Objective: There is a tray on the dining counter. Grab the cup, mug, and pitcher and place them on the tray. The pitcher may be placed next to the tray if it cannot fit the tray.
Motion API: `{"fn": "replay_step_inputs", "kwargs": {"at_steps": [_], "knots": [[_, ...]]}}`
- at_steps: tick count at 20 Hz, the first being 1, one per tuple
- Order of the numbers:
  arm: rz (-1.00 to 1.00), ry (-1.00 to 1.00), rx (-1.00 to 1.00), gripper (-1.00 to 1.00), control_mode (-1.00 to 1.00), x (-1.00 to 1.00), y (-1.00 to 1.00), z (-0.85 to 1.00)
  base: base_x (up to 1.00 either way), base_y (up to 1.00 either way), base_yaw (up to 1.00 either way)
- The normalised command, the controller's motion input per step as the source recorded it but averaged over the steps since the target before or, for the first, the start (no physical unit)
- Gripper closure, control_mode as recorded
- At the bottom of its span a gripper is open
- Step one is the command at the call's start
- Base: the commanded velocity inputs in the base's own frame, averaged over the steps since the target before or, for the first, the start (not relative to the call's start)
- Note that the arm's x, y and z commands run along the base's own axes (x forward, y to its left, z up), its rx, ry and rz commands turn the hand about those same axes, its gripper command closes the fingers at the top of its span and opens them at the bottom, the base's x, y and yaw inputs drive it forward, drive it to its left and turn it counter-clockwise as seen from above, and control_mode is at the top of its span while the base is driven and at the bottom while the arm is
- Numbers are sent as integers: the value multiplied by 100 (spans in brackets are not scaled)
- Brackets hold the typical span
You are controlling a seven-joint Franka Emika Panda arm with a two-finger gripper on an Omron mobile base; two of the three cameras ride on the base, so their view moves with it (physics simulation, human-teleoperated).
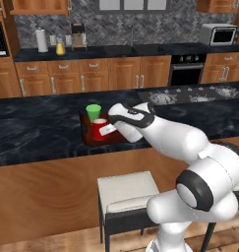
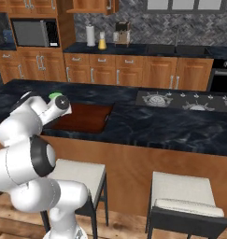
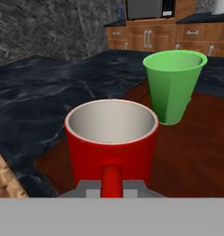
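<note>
My gripper (image 1: 108, 130) is shut on the side handle of the red mug (image 1: 99, 129), and the handle (image 3: 111, 180) sits between my fingertips. The mug (image 3: 111, 143) is upright over the near corner of the dark reddish-brown tray (image 3: 191, 147); its base is hidden. Just behind the mug, the green cup (image 3: 174, 85) stands upright on the tray (image 1: 86, 138), a small gap away. The tray (image 2: 84, 119) lies on the black dining counter (image 1: 32, 128). The pitcher (image 1: 60, 48) with its yellow lower body stands on the far back counter, also seen from the right as the pitcher (image 2: 102, 43).
A white paper-towel roll (image 1: 41, 39) and a coffee machine (image 1: 78, 35) flank the pitcher. A cooktop (image 2: 185, 100) is set into the dining counter right of the tray. Two cushioned stools (image 2: 187, 198) stand in front of the counter.
</note>
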Motion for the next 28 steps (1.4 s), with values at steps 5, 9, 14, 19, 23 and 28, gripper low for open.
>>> {"fn": "replay_step_inputs", "kwargs": {"at_steps": [5,9,14,19,23,28], "knots": [[0,0,0,100,-100,20,0,-9,0,0,0],[0,0,0,100,-100,20,4,-8,0,0,0],[0,0,0,100,-100,23,6,-11,0,0,0],[0,0,0,100,-100,9,6,-8,0,0,0],[0,0,0,100,-100,0,0,0,0,0,0],[0,0,0,100,-100,0,0,0,0,0,0]]}}
